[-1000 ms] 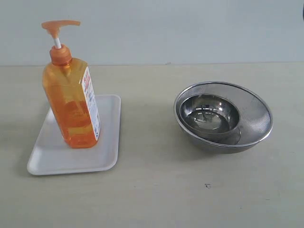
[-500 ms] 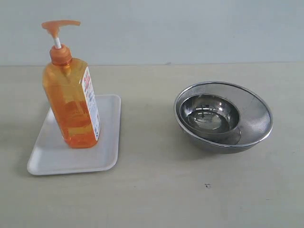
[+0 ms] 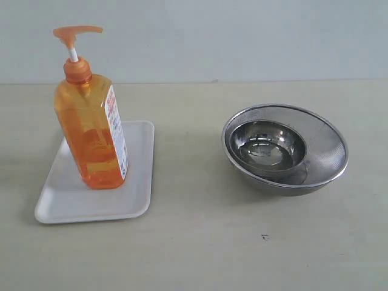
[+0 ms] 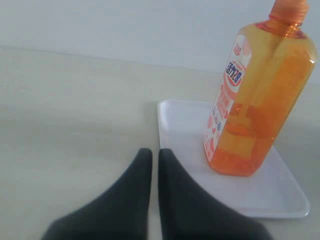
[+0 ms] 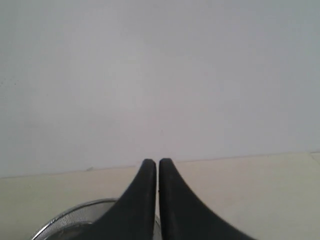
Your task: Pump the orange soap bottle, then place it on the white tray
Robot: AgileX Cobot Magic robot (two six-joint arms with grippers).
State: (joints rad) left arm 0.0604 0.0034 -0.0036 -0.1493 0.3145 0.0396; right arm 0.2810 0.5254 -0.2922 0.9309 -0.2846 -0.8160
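The orange soap bottle (image 3: 91, 136) stands upright on the white tray (image 3: 138, 200) at left, with the left gripper (image 4: 155, 154) closed and empty nearby. The right gripper (image 5: 158, 162), near the steel mesh bowl (image 3: 327, 151), is likewise closed and empty. Hazard: a sideways arm contact could topple the tall bottle.

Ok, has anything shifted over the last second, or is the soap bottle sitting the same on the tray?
Nothing visibly changed. The orange soap bottle stands upright on the white tray as before, and the small steel bowl sits inside the steel mesh bowl in the same spot. No arm shows in the exterior view. The left claw and the right claw are shut, holding nothing.
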